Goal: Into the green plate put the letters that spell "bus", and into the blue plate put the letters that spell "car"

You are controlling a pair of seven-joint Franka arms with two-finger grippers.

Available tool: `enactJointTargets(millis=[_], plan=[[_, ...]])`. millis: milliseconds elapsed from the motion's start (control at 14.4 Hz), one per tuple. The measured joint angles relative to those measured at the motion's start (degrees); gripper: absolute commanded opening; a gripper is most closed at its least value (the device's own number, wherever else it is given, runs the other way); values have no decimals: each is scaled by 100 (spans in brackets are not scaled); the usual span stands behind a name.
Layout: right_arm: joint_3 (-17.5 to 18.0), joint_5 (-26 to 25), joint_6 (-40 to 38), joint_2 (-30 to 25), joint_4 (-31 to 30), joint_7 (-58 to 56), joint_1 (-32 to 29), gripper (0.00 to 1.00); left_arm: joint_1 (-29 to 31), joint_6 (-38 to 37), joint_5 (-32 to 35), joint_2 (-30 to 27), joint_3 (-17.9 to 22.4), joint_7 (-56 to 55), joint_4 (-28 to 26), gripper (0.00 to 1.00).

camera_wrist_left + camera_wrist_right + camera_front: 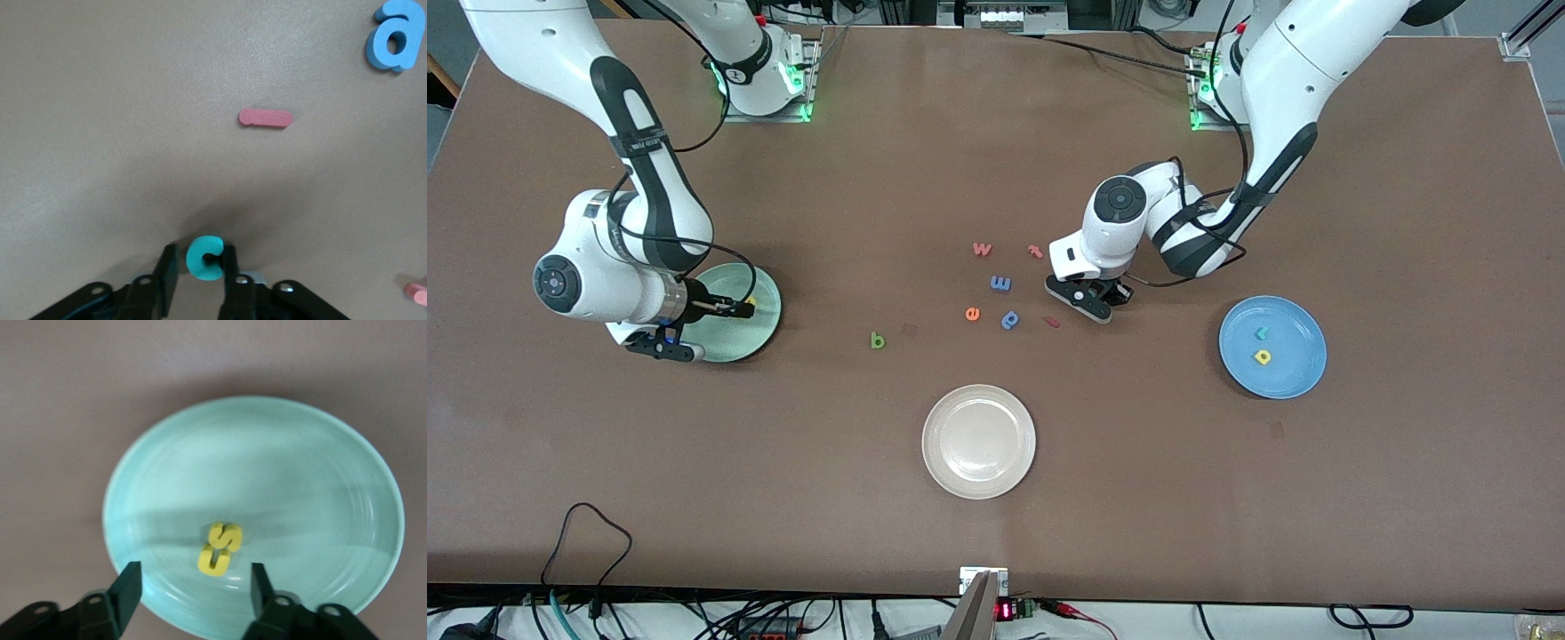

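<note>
Left gripper (200, 273) pinches the small teal foam letter c (204, 257) on the brown table, bound for the round blue plate (1294, 378). Right gripper (193, 590) hangs spread wide over the pale mint-green plate (320, 473), yellow foam s (225, 537) and u (213, 560) resting inside.

Right gripper (734, 309) over the green plate (758, 333), fingers parted. Left gripper (1096, 302) low over the table just beside a salmon bar (1052, 322), near the blue a (1009, 318). Green b (878, 340) well apart from both.
</note>
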Motion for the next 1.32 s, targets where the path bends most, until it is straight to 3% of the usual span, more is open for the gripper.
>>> enactJointTargets(millis=[208,486,763,971,1110,1249,1318], plan=[[139,-555,2,-141,294,5,161,100,45,2,17,-5,1,3,12,18],[306,-676,2,-143,761,41,669,100,545,-254,104,-249,-13,388,154,19],[312,-677,2,41,1053,376,1184,67,1018,-1603,104,-534,-72,1013,612,19],[310,-683,11,254,1154,496,1341,64,1351,-2509,104,-546,-74,1839,1052,19],[310,-721,35,433,1257,532,1448,63,1872,-2614,104,-519,-53,2617,1116,21],[309,-741,66,610,1382,783,1599,63,2492,-2479,103,-351,-48,3273,1111,39],[309,-747,71,692,1446,928,1697,63,2696,-2344,103,-223,-47,3457,1102,61]])
